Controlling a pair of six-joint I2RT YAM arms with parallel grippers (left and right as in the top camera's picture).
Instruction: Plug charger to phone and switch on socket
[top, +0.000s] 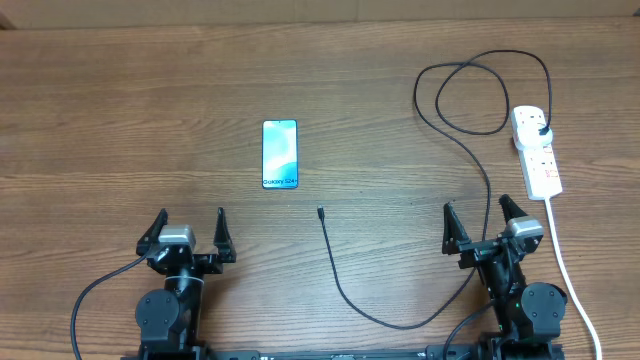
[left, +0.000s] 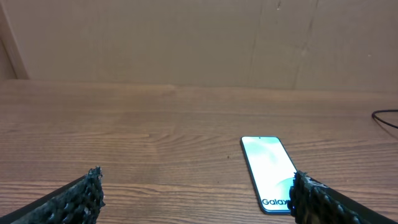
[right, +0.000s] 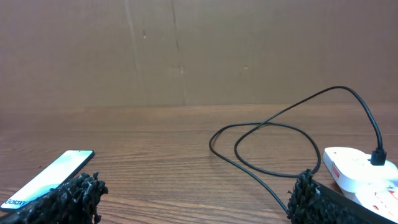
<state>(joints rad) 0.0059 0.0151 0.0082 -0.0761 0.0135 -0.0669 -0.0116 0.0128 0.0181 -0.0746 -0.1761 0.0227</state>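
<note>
The phone (top: 280, 154) lies flat on the table (top: 120, 120), screen up and lit; it also shows in the left wrist view as the phone (left: 268, 171) and at the left of the right wrist view as the phone (right: 48, 177). The charger (top: 455, 130) is a thin black cable looping from a black plug in the socket (top: 537, 150) at the right. Its connector tip (top: 320, 212) lies free on the wood below the phone. My left gripper (top: 190, 222) stands open near the front edge, empty. Open and empty too, my right gripper (top: 476, 214) sits beside the cable.
A thick white cord (top: 568, 270) runs from the socket down past the right arm to the front edge. The charger (right: 267, 140) loops across the wood ahead of the right gripper (right: 198, 190). A brown board wall (left: 199, 37) closes the far side.
</note>
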